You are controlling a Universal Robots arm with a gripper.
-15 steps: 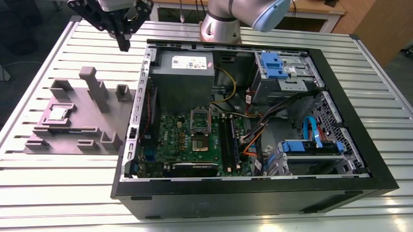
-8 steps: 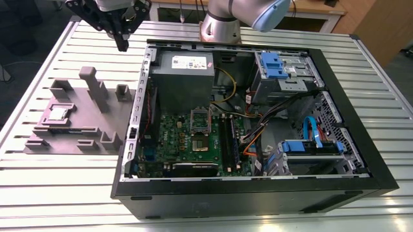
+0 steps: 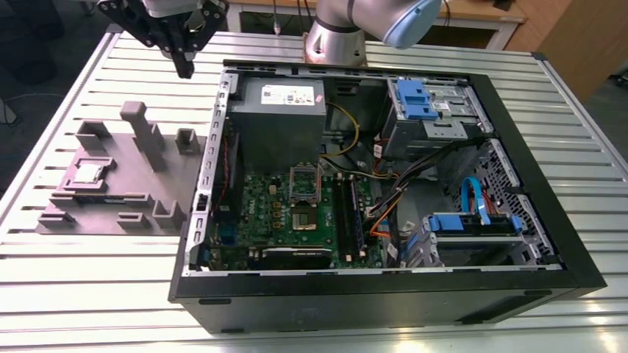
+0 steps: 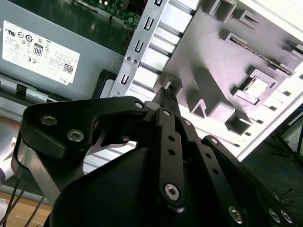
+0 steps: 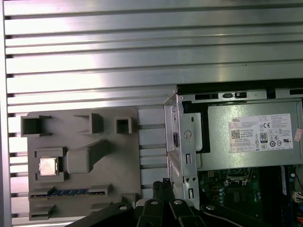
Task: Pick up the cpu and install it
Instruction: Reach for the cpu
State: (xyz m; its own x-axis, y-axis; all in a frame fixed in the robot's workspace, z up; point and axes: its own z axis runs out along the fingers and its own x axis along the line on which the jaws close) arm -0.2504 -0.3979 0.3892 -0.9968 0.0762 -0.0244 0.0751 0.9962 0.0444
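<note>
The gripper hangs above the slatted metal table, over the strip between the grey moulded holder and the corner of the open computer case. Its two black jaws look pressed together, tip against tip, with nothing between them. In both wrist views they run out to a single narrow point.

The cpu lies flat in a square recess of the holder, silvery top up, on the exterior view's left. It is well apart from the jaws, and nothing touches it. In the first wrist view the cpu sits at the side of the holder away from the case, while the gripper is by the case's metal edge. In the second wrist view the cpu is far beyond the fingertips.

Inside the case, the socket on the green motherboard stands with its frame raised, just below the grey power supply.
</note>
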